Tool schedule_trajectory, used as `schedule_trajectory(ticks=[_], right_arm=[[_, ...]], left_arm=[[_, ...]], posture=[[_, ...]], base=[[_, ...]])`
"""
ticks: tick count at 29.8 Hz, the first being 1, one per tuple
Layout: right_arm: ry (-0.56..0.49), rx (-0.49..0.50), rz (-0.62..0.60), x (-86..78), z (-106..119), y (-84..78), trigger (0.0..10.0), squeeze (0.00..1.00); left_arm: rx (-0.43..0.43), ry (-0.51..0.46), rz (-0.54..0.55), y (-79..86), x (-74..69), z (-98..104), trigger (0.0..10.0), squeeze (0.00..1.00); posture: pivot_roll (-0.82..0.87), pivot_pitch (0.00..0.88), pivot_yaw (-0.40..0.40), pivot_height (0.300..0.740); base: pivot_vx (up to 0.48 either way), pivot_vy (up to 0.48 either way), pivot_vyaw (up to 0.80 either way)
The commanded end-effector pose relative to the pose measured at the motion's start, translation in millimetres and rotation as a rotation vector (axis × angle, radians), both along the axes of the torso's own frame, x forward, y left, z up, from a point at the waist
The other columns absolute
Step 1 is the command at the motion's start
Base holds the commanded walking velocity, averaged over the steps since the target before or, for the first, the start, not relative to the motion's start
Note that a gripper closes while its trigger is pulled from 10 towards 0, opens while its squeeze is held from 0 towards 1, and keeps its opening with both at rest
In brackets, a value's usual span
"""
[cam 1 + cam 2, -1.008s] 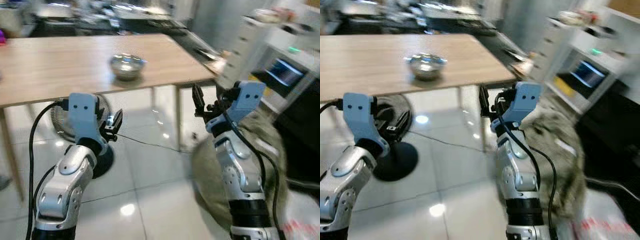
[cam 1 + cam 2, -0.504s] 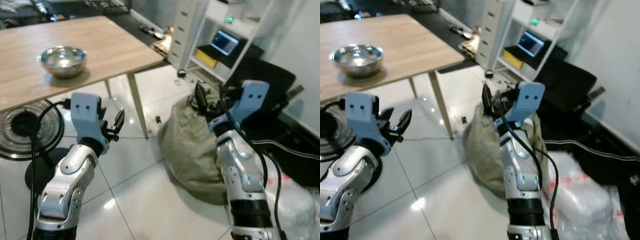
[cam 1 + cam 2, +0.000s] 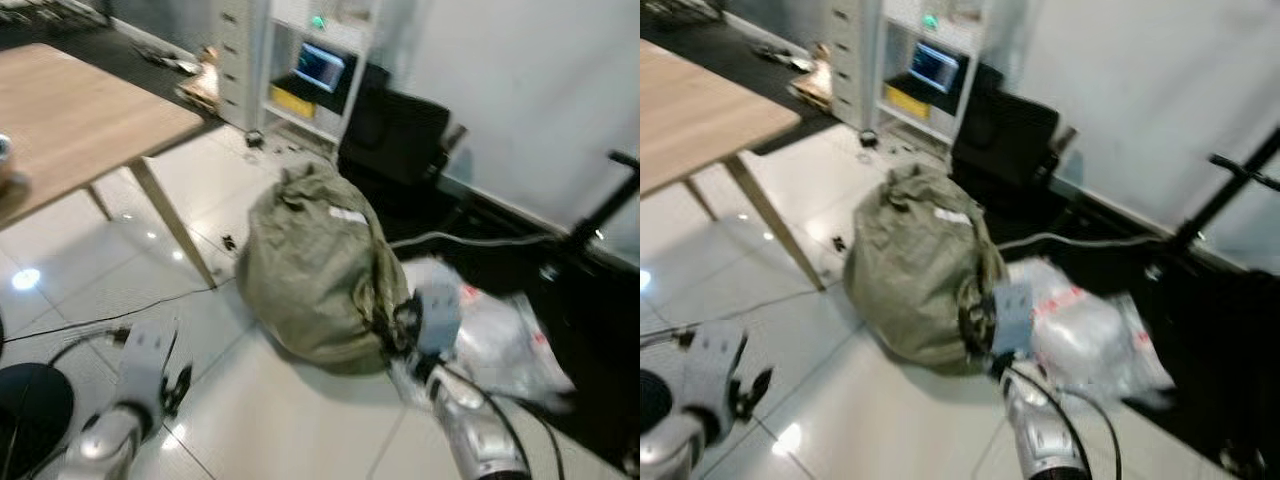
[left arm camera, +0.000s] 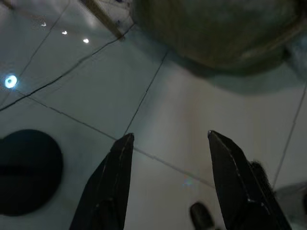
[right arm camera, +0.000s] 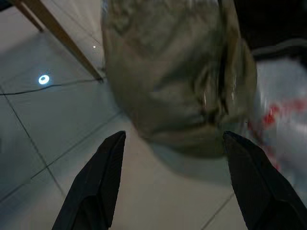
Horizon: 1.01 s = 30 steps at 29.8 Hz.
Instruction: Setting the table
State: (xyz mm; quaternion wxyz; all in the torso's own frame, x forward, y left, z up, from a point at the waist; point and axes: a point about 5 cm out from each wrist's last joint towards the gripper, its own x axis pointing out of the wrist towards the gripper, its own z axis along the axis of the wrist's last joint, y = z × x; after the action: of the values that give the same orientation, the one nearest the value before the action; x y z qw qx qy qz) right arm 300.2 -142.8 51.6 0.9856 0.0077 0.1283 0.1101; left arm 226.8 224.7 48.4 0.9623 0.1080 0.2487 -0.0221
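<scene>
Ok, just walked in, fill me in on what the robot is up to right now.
Nothing is being handled. The left hand and right hand are both open and empty, held low over the tiled floor. The head camera faces a stuffed olive-green sack on the floor, with a clear plastic bag beside it. The wooden table sits off to the robot's left at the frame's edge, so no table setting is under way at this moment.
</scene>
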Motion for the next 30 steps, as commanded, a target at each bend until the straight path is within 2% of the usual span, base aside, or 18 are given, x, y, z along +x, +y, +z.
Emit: schedule_trajectory(ticks=[1,2,4,7,9,13,15,22,25,30], right_arm=[[0.081,-0.004,-0.018,-11.6,-20.7,-7.8,10.0,0.0],[0.133,0.001,-0.022,-18.7,-32.1,-8.9,10.0,0.0],[0.164,-0.003,-0.026,-24.3,-39.6,-9.8,10.0,0.0],[0.181,-0.019,-0.025,-30.4,-47.7,-10.3,10.0,0.0],[0.185,-0.002,-0.043,-33.0,-51.9,-9.8,10.0,0.0],[0.172,0.015,-0.058,-30.8,-51.8,-7.6,10.0,0.0],[0.153,0.025,-0.068,-26.2,-49.0,-3.1,10.0,0.0],[0.134,0.029,-0.085,-21.4,-47.5,3.2,10.0,0.0],[0.126,0.018,-0.049,-22.1,-48.3,13.2,10.0,0.0],[0.118,-0.013,-0.005,-21.5,-49.3,18.8,10.0,0.0]], left_arm=[[0.005,0.044,-0.022,-1.0,-9.6,-16.5,10.0,0.0],[-0.007,0.079,-0.002,1.2,-14.4,-25.0,10.0,0.0],[-0.015,0.093,0.012,2.4,-17.2,-29.9,10.0,0.0],[-0.011,0.089,0.024,3.6,-18.5,-33.9,10.0,0.0],[0.019,0.079,-0.005,2.7,-15.8,-35.2,10.0,0.0],[0.027,0.072,-0.024,3.0,-11.2,-34.9,10.0,0.0],[0.036,0.065,-0.04,6.1,-5.6,-32.5,10.0,0.0],[0.055,0.033,-0.044,14.0,6.1,-27.1,10.0,0.0],[0.0,-0.005,0.012,18.9,12.8,-25.6,10.0,0.0],[-0.061,-0.026,0.004,8.7,10.6,-29.3,10.0,0.0]], posture=[[0.05,0.064,-0.025,0.74],[0.05,0.063,-0.021,0.74],[0.05,0.063,-0.02,0.74],[0.05,0.058,-0.008,0.74],[0.05,0.048,0.016,0.74],[0.05,0.04,0.041,0.74],[0.05,0.024,0.081,0.74],[0.05,0.009,0.111,0.74],[0.04,0.001,0.108,0.74],[0.02,0.0,0.098,0.74]], base=[[0.0,0.0,-0.8],[0.0,0.0,-0.8],[0.0,0.0,-0.8],[0.0,0.0,-0.8],[0.0,0.0,-0.8],[0.0,0.0,-0.8],[0.0,0.0,-0.8],[0.0,0.0,-0.8],[0.0,0.0,-0.8],[0.0,0.0,-0.8]])
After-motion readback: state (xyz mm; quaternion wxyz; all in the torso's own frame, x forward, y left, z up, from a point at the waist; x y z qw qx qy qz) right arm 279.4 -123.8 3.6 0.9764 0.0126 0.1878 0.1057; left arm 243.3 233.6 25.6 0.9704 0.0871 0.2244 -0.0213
